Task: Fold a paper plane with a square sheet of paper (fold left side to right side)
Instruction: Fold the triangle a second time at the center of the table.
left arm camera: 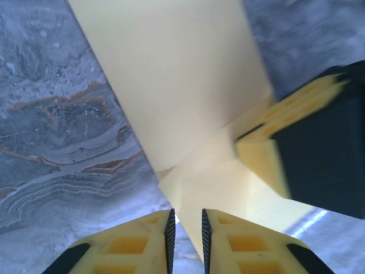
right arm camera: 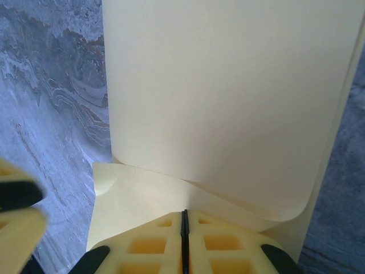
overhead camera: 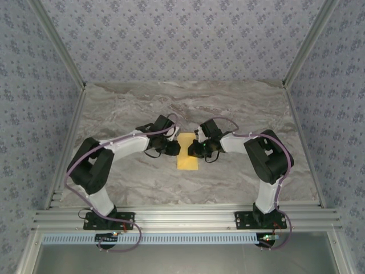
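- Yellow sheet (overhead camera: 187, 153) lies mid-table (overhead camera: 245, 114) between the two grippers. It is doubled over on itself, so from above it reads as a narrow strip.
- No crease is set: the upper layer bows in a soft roll instead of lying flat, and some of the lower layer sticks out past it.
- Right gripper (overhead camera: 198, 149) sits at the sheet's right side with its fingers pressed shut. Whether they pinch the paper or only bear on it, I cannot tell.
- Left gripper (overhead camera: 173, 148) is at the left side, its fingers (left arm camera: 137, 248) parted by a slim slit with nothing clearly between them.
- Step in hand, as I judge it: laying the left side onto the right and setting the crease. To do it well:
  - match the free edge to the edge beneath before pressing;
  - keep one side pinned so the paper cannot slide;
  - flatten the roll from its middle outward.
- Top view gives the layout of both arms but flattens the sheet to a plain strip.
- Right wrist view brings out the curl and the shut fingers.
- Left wrist view brings out the slit and the uneven layers.
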Motion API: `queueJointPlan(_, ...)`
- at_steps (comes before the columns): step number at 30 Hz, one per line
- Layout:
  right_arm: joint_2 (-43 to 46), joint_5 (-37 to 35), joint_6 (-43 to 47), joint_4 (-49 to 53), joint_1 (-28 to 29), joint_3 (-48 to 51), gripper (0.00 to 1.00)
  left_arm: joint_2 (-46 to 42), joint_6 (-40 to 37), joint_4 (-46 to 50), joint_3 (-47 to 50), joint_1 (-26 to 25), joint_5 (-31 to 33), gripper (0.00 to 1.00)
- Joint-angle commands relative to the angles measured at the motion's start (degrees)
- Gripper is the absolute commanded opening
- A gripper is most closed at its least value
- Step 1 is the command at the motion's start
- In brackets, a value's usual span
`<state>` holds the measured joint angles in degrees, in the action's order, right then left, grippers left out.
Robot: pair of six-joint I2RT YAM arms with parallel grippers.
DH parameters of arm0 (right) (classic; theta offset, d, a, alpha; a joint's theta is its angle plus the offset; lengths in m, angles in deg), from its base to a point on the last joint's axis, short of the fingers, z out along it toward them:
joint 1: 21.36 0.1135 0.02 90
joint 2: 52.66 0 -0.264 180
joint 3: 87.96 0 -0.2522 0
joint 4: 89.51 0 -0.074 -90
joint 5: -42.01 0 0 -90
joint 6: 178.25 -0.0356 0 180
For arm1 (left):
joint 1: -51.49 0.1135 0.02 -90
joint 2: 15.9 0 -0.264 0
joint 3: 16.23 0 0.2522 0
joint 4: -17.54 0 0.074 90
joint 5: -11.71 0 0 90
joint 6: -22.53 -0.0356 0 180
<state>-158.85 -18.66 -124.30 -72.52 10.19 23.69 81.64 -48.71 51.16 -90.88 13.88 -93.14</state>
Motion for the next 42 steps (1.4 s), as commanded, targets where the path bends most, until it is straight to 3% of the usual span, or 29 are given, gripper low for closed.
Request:
queueJointPlan(1,-1.3,-2.6,1.3,4.0,-0.2,-0.3,0.11,-5.0,3.4,-0.5,1.8,-0.4,-6.2,0.22)
queueJointPlan(6,-1.2,-2.4,1.3,4.1,-0.2,-0.4,0.11,-6.5,10.3,-8.7,6.2,-3.2,-16.2,0.23)
queueJointPlan(9,-1.1,-2.5,1.4,4.3,-0.3,-0.4,0.11,-4.6,12.5,-11.8,7.2,-5.1,-17.9,0.25)
queueJointPlan(24,-1.3,-2.7,1.7,5.2,-0.3,-0.8,0.11,2.1,10.6,-10.4,7.5,-6.2,-11.8,0.25)
queueJointPlan(42,-1.4,-3.3,2.6,6.6,-0.2,-1.1,0.11,1.2,10.0,-10.0,11.2,-4.3,-8.9,0.23)
